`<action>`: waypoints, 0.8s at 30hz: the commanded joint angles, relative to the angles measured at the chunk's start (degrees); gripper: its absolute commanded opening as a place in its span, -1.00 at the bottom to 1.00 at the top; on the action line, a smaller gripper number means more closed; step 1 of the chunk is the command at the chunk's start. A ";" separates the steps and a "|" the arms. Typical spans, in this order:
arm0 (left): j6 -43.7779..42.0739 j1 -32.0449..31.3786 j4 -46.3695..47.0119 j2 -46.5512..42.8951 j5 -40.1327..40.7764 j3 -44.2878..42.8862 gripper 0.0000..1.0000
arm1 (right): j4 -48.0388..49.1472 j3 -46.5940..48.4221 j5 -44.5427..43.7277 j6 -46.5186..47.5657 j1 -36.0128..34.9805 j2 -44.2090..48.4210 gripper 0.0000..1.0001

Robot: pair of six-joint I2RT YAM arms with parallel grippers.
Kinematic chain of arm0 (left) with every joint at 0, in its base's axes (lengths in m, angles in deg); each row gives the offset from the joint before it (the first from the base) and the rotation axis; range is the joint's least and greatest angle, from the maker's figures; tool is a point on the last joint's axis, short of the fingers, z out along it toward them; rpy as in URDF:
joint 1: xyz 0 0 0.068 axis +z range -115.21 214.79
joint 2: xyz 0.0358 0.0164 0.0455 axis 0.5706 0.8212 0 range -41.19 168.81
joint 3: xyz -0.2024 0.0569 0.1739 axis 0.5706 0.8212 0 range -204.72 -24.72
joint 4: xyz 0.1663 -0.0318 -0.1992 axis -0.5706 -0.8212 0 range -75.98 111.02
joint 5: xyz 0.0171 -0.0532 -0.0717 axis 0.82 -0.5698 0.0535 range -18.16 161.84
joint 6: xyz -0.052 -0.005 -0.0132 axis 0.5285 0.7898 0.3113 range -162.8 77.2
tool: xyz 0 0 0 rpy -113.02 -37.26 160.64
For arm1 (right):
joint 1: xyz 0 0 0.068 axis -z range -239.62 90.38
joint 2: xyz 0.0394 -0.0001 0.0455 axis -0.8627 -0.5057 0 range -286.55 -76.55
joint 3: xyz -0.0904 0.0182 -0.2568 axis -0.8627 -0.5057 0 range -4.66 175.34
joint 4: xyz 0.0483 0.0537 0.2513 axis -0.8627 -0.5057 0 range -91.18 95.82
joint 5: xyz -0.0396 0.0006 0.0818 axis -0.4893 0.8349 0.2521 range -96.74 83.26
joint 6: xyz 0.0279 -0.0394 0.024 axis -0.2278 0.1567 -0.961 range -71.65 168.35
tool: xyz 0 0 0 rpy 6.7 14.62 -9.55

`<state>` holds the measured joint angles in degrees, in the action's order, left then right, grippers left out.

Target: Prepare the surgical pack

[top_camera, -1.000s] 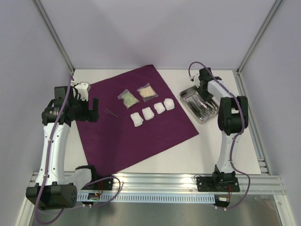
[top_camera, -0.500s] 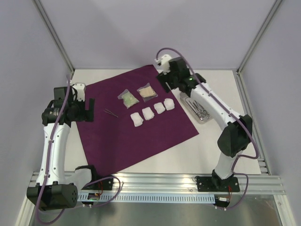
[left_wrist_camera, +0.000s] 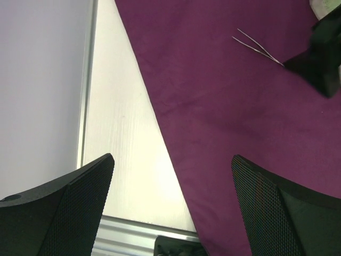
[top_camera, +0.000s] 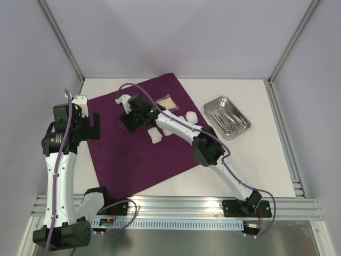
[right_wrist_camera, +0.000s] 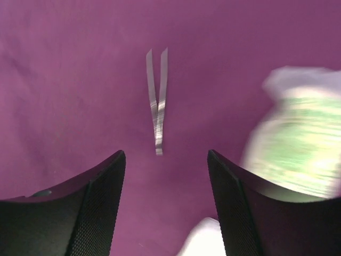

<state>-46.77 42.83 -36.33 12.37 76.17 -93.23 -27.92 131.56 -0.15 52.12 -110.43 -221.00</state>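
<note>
The large deep-purple fabric cloth (top_camera: pixel 154 149) lies flat and matte, set cornerwise on the smooth white surface (top_camera: pixel 256 160). On it rests a thin V-shaped steel instrument (right_wrist_camera: pixel 157 101), just below the right hand (right_wrist_camera: pixel 165 160), whose black mesh-textured fingers stand apart, gripping nothing. Soft white gauze pads (top_camera: pixel 155 135) lie nearby. The shiny rectangular steel tray (top_camera: pixel 237 111) sits off the cloth. The left hand (left_wrist_camera: pixel 170 160) hovers open over the cloth's edge.
</note>
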 commanded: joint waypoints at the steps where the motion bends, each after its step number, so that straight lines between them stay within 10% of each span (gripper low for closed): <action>1: -0.16 0.41 1.44 -0.12 -1.17 0.66 1.00 | 2.17 3.09 -0.25 -3.06 -3.06 -2.94 0.29; 24: -0.60 0.49 1.09 -0.91 -5.39 0.22 1.00 | 4.30 5.02 -10.12 -10.54 -5.35 -10.43 -0.26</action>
<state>-46.83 42.83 -36.15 12.37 72.06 -92.64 -24.90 134.60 -12.19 40.75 -115.33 -230.28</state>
